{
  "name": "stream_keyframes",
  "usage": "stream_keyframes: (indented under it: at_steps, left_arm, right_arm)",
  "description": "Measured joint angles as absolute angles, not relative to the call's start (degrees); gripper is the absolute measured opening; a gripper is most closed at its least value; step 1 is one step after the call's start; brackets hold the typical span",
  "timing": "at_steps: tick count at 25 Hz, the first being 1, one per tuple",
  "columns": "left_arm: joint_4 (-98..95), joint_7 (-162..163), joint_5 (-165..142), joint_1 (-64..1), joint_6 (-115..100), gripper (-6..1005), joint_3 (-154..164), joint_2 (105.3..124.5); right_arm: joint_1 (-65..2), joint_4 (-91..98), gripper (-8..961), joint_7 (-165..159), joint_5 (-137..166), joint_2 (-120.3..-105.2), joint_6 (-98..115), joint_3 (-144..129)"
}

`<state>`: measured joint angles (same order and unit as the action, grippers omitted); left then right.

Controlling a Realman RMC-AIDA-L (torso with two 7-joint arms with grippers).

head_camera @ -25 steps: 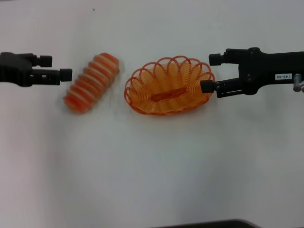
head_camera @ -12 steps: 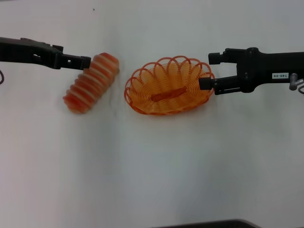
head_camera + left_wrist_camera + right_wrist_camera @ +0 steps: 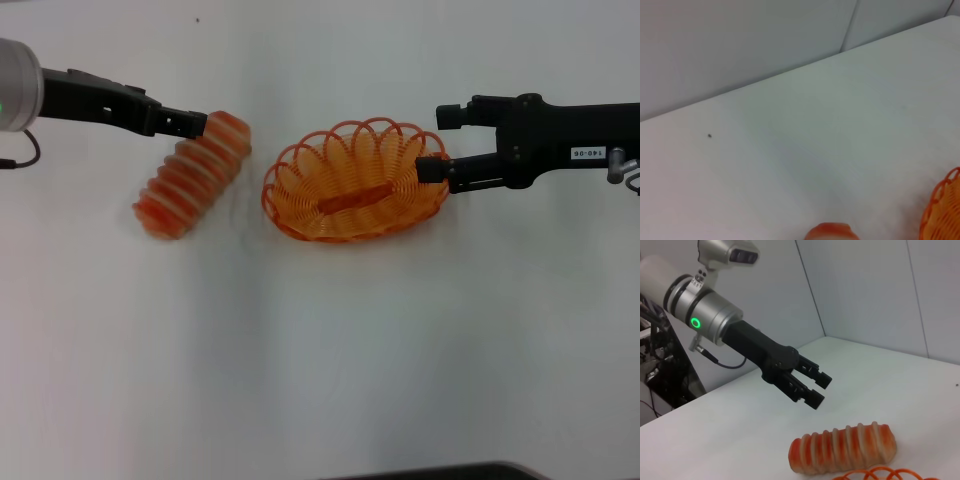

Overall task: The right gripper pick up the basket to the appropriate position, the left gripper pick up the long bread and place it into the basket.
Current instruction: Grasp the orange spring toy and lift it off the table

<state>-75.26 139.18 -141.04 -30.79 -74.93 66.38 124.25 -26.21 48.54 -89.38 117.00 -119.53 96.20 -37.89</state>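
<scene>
The long bread, striped orange and cream, lies at an angle on the white table left of the basket. My left gripper hovers at the bread's far end. The right wrist view shows the left gripper open, above the bread and not touching it. The left wrist view shows only the bread's tip and a bit of the basket's rim. My right gripper is open at the basket's right rim, one finger by the rim and the other farther back.
The white table extends toward me in front of both objects. A wall meets the table behind. A dark edge shows at the near side of the head view.
My left arm has swung right and forward, from beside the bread to over its far end. My right gripper has crept slightly left to the basket's rim. Bread and basket have not moved.
</scene>
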Motion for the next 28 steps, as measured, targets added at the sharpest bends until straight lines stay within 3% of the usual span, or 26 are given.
stream_keyframes:
  at_steps: [21,28]
  left_arm:
    - [-63.60,136.95,-142.20,-30.28,-61.05,900,74.62,124.02]
    - [-62.34,136.87,-143.37,-30.28,-59.37,845,77.32,124.17]
  right_arm:
    - [-27.90,46.46,959,-88.88,116.98,-119.54,94.02,-38.15]
    - [-28.35,46.25,959,-88.95,116.98,-119.53,93.29,-38.39]
